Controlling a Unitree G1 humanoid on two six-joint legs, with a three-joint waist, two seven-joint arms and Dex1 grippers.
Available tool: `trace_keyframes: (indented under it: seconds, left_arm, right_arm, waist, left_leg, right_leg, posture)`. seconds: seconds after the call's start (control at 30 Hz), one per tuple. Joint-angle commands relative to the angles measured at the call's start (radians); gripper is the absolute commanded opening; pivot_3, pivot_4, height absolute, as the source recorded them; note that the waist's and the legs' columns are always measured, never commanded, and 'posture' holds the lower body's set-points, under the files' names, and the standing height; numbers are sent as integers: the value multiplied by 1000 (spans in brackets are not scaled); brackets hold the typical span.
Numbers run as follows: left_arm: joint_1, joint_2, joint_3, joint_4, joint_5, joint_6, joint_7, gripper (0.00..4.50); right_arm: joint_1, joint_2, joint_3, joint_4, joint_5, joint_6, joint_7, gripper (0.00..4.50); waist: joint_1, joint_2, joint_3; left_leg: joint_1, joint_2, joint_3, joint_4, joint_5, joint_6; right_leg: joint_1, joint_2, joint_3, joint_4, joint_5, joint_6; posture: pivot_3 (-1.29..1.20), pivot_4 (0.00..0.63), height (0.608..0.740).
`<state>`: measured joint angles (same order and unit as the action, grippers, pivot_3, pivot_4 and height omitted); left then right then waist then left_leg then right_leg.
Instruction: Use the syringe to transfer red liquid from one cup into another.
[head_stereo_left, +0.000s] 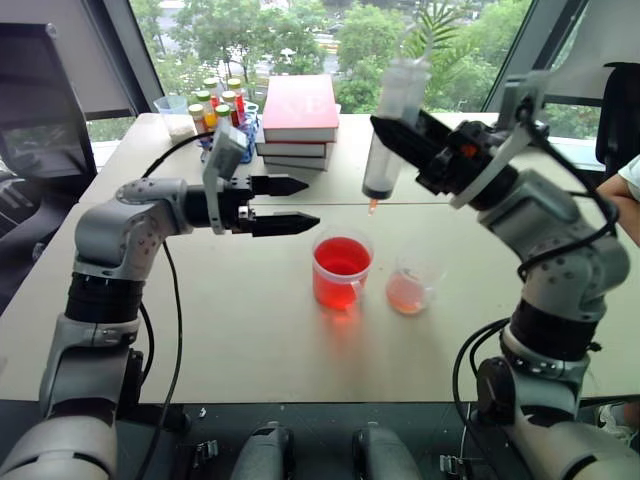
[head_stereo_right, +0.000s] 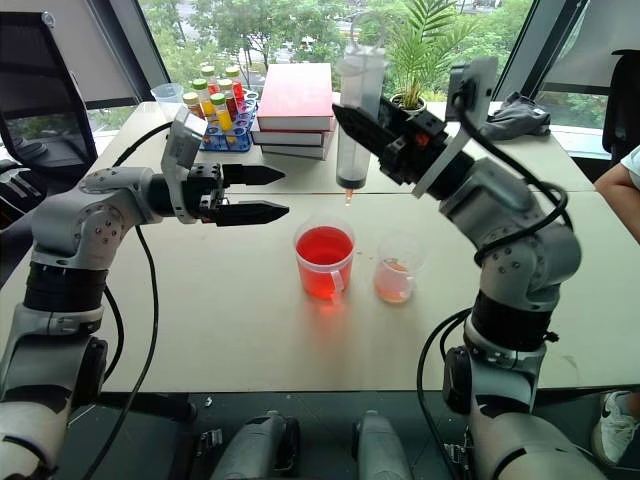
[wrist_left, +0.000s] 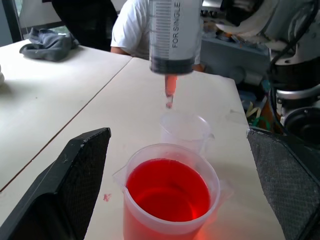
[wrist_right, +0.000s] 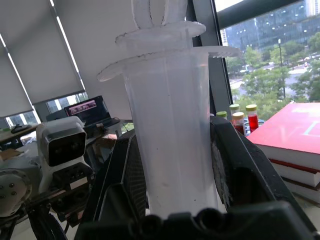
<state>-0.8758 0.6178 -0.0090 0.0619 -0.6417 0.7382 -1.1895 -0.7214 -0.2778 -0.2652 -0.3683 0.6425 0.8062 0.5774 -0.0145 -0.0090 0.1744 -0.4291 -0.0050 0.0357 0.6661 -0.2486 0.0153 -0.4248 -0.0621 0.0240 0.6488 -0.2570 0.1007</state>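
My right gripper (head_stereo_left: 392, 128) is shut on the syringe (head_stereo_left: 390, 130), holding it upright in the air with its orange-red tip (head_stereo_left: 372, 205) pointing down. The tip hangs above the table, just behind and to the right of the larger cup (head_stereo_left: 340, 272) of red liquid (wrist_left: 167, 190). The dark plunger seal sits low in the barrel (wrist_left: 172, 35). The smaller cup (head_stereo_left: 410, 288), tinted pale orange-pink low down, stands right of the red one. My left gripper (head_stereo_left: 308, 203) is open and level, left of the cups and above the table. The barrel (wrist_right: 170, 150) sits between the right fingers (wrist_right: 240, 165).
A stack of books (head_stereo_left: 300, 120) with a red cover, a rack of coloured vials (head_stereo_left: 222, 105) and a clear cup (head_stereo_left: 175, 112) stand at the back of the table. A person's arm (head_stereo_left: 622, 195) rests at the right edge. A grey cloth (head_stereo_right: 515, 115) lies at the back right.
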Motion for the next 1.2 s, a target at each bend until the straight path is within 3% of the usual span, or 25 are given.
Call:
trace_keyframes:
  seconds: [0.03, 0.37, 0.8, 0.9, 1.13, 1.2]
  left_arm:
    - [-37, 18, 12, -15, -14, 9, -25, 4500]
    - [-120, -43, -19, 37, 17, -14, -24, 4500]
    - [-200, -161, -18, 115, 42, -57, 2, 4500]
    - [-204, -177, -16, 126, 45, -57, 5, 3578]
    - [-198, -180, -19, 117, 44, -49, -6, 21]
    - [-199, -179, -20, 114, 46, -51, -7, 21]
  right_arm:
    - [95, 30, 100, 0, -76, -214, 59, 1399]
    - [229, 75, 240, 93, -197, -461, 60, 1399]
    - [279, 62, 292, 95, -221, -494, 51, 1399]
    - [280, 59, 298, 96, -225, -494, 51, 1399]
    - [278, 51, 303, 97, -229, -492, 53, 1399]
    - [279, 47, 305, 96, -227, -489, 54, 1399]
  waist:
    - [-1, 0, 0]
    - [2, 0, 0]
    - [-1, 0, 0]
    - [0, 0, 0]
    - [0, 0, 0]
    - [0, 0, 0]
  left_leg:
    - [0, 0, 0, 0, 0, 0]
    - [1, 0, 0, 1, 0, 0]
    - [1, 0, 0, 0, 0, 0]
    - [1, 0, 0, 0, 0, 0]
    - [1, 0, 0, 0, 0, 0]
    - [1, 0, 0, 0, 0, 0]
  right_leg:
    - [0, 0, 0, 0, 0, 0]
    - [0, 1, 0, 1, 0, 0]
    - [0, 2, 0, 1, 0, 0]
    - [0, 2, 0, 1, 0, 0]
    - [0, 2, 0, 1, 0, 0]
    - [0, 2, 0, 1, 0, 0]
  posture:
    - [0, 150, 740]
    - [0, 150, 740]
    - [0, 150, 740]
    - [0, 150, 740]
    - [0, 150, 740]
    - [0, 150, 740]
